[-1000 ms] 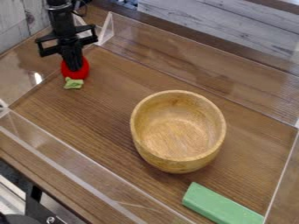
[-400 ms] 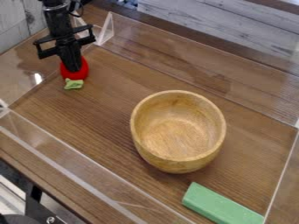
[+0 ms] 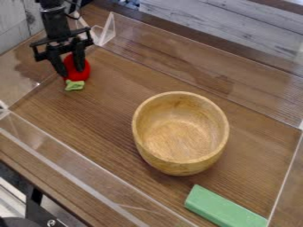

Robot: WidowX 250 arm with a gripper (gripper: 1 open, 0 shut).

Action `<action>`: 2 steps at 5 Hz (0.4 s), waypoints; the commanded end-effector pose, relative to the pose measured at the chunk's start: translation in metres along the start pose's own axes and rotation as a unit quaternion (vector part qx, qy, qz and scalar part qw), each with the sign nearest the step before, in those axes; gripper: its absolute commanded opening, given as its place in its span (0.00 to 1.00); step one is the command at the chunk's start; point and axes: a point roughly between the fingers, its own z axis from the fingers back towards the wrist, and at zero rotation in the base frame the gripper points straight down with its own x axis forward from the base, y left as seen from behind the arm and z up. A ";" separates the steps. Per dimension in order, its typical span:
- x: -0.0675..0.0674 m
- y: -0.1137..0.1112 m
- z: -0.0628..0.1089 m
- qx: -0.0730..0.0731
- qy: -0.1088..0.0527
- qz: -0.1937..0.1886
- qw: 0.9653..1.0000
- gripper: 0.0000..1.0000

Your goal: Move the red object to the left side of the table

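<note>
So the biggest thing here is the brown wood-grain table (image 3: 219, 58), which spreads out under the gripper and runs off to the right and toward the bottom of the view from it. Clear walls edge it, and the gripper is working right up near the one on the left side of the picture. Next in size is the round wooden bowl (image 3: 180, 133), sitting upright well apart from the gripper, down and to the right of it in the view, and I can see straight into its pale, smooth inside. Then there's the black gripper (image 3: 73, 64) itself, up in the top left part of the view (kind of a spidery little thing, honestly), with its fingers apart and reaching down around the strawberry. The flat green block (image 3: 225, 207) is farther from the gripper than the bowl is, down by the bottom right, lying at a slant. Smallest of the lot is the red toy strawberry (image 3: 80, 71), right at the gripper's fingertips and partly hidden by them, with its light green leafy end poking out on the side toward the bottom of the view.
</note>
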 end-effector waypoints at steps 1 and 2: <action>-0.002 0.004 0.013 -0.001 -0.009 0.008 1.000 1.00; -0.009 0.000 0.025 -0.006 -0.007 -0.004 1.000 1.00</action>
